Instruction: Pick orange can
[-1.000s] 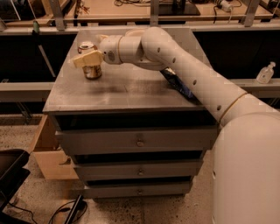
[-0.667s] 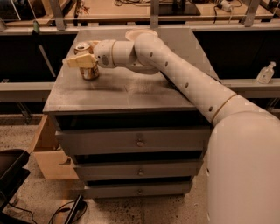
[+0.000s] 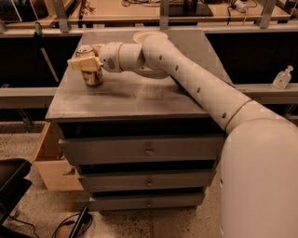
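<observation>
Hand (image 3: 84, 56): upper left of the frame, above the left rear part of the table (image 3: 139, 100). It sits level with the upper half of the orange can (image 3: 94, 77) and covers part of it from the camera side. Cannot tell whether it is clamped on the can or only set around it.

Orange can: upright on the table top, near the left edge and toward the back. Its base rests on the surface. The silver top shows just above the hand, and the orange-gold lower body shows below it.

Arm (image 3: 195, 88): pale cream, running from the hand on a diagonal down and right across the table top. It meets the bulky rounded robot body (image 3: 260, 186), which fills the lower right of the frame.

Table: a grey metal top over a stack of three drawers (image 3: 148, 151), each with a small central pull. All three appear pushed in.

Surroundings:
- A clear pump bottle (image 3: 282, 78) stands on a ledge at the right edge, well apart from the table.
- A light brown open box (image 3: 51, 162) sits low at the left, just beside the drawer stack.
- A black seat (image 3: 11, 183) is in the lower left corner.
- Dark cables (image 3: 70, 225) lie on the speckled floor near it.
- A wooden bench top (image 3: 139, 7) runs across the top of the frame behind the table.
</observation>
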Tool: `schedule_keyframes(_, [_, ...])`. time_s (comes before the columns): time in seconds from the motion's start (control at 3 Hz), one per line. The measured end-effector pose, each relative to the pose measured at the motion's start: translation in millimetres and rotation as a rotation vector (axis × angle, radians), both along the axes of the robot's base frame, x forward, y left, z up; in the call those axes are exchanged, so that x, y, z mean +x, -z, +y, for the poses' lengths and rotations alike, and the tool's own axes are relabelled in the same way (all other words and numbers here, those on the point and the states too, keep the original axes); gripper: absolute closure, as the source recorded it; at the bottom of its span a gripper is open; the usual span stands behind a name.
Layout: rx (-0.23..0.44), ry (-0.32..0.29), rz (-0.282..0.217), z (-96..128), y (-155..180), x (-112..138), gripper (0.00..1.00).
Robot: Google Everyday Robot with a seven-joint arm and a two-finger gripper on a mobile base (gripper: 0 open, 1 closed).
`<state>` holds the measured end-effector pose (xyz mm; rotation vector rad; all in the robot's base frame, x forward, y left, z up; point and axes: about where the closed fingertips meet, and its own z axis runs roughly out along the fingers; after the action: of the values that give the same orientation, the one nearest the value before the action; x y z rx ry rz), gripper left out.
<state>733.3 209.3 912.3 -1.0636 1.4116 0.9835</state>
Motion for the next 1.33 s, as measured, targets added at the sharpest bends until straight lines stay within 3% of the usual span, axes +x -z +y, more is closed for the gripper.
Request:
schedule_keyframes(0.33, [0.0,-0.005,0.001,3,0,-1,0.96])
schedule_keyframes(1.0, [0.018,-0.023,-0.002,8,-2,-4,1.0])
schedule_keyframes(1.33, [0.089,-0.074,-0.061,8,-31,-14,1.0])
